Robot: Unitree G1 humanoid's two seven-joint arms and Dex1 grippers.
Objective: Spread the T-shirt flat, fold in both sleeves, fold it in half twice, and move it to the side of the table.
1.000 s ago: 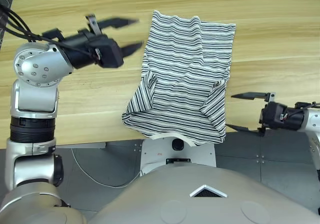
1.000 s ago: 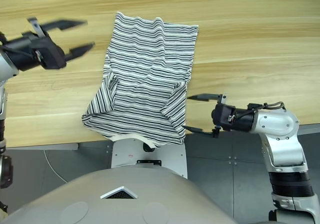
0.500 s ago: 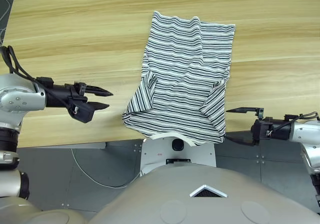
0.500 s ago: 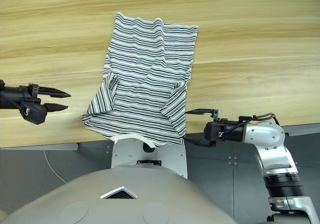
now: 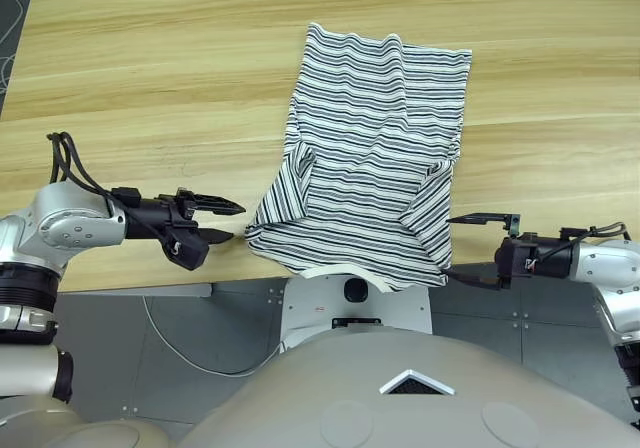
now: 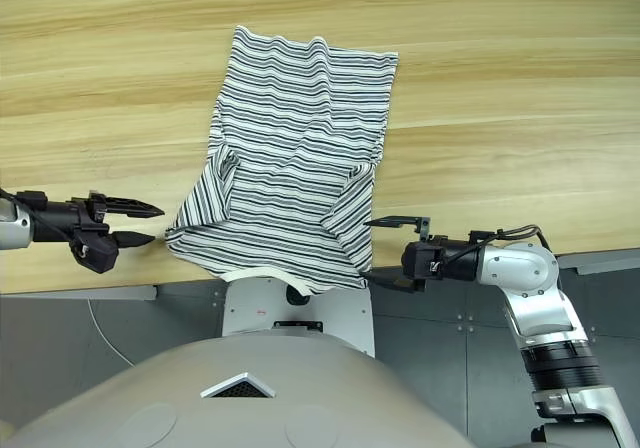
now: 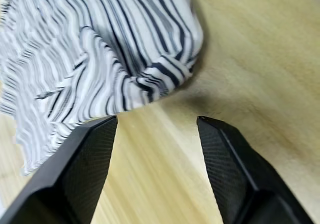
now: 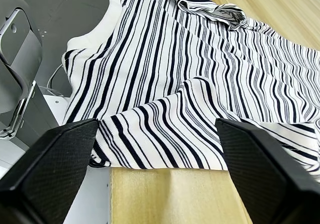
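As both arms sat low at the near edge of the bench [image 5: 150, 88], I saw the left gripper [image 5: 236, 222] over the wood with its two fingers partly open. It was just beside the near-left corner of the T-shirt [image 5: 370, 158] and not touching it. The right gripper [image 5: 449, 246] was open wider at the near-right corner, one finger above the bench edge and one below it, so the cloth lay between them ungripped. I judged this pairing as a set-up to pinch both near corners together for the first half fold.

The black-and-white striped shirt lay lengthwise near the middle of the bench, overhanging the near edge and running toward the far edge. Both sleeves [image 5: 430, 203] were already turned in over the body, which left a long narrow shape, slightly rumpled along the left side. That suited a fold from near to far.

Beyond the shirt the bench was pale wood with grain running side to side. Below its near edge I saw grey floor [image 5: 560, 328] panels and a thin cable [image 5: 190, 353].
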